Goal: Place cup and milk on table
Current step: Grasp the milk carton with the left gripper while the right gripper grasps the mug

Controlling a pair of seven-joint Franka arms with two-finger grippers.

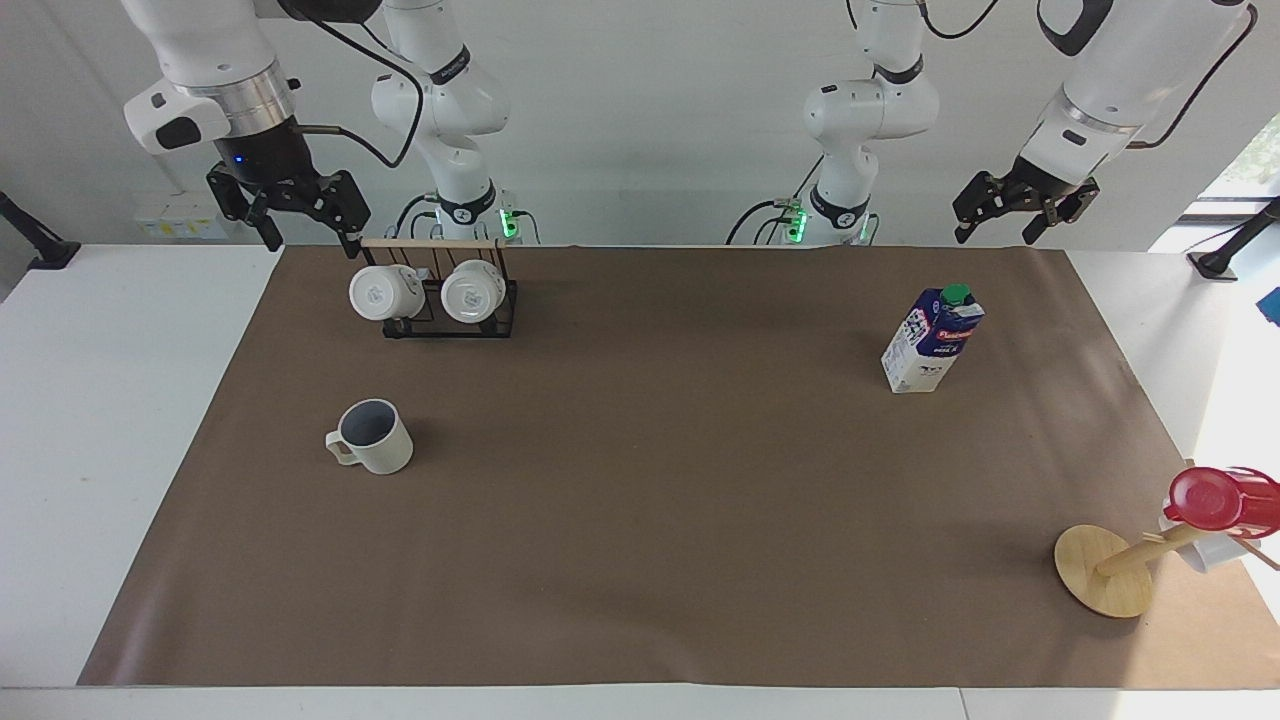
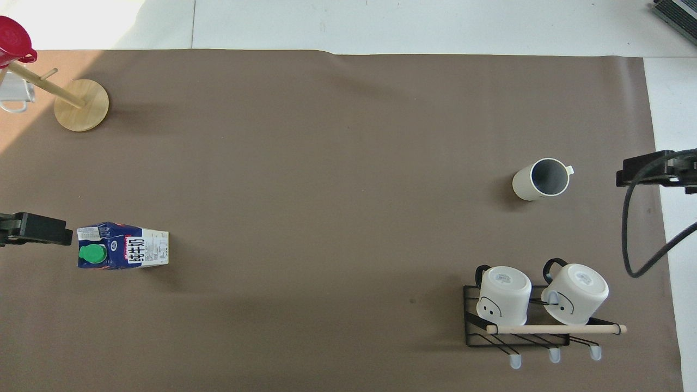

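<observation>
Brown matte paper covers most of the white bench, and both things of the task stand on it. The cup, cream-white with a grey-blue inside, stands upright toward the right arm's end of the bench, its handle turned to that end. It is farther from the robots than the black wire rack, which carries two white mugs lying on their sides under a wooden bar. The milk, a blue-and-white carton with a green cap, stands upright toward the left arm's end, well apart from the cup.

Right end effector hangs in the air at the right arm's end of the bench, about as far from the robots as the cup, and it holds nothing; its fingers are spread apart. Left end effector hangs high over the bench, about as far from the robots as the milk, at the left arm's end; it is also released and empty, well above the milk and not touching it.

At the corner far from the robots on the left arm's end stands a wooden peg stand with a round base, and a glossy red cup hangs on it.
</observation>
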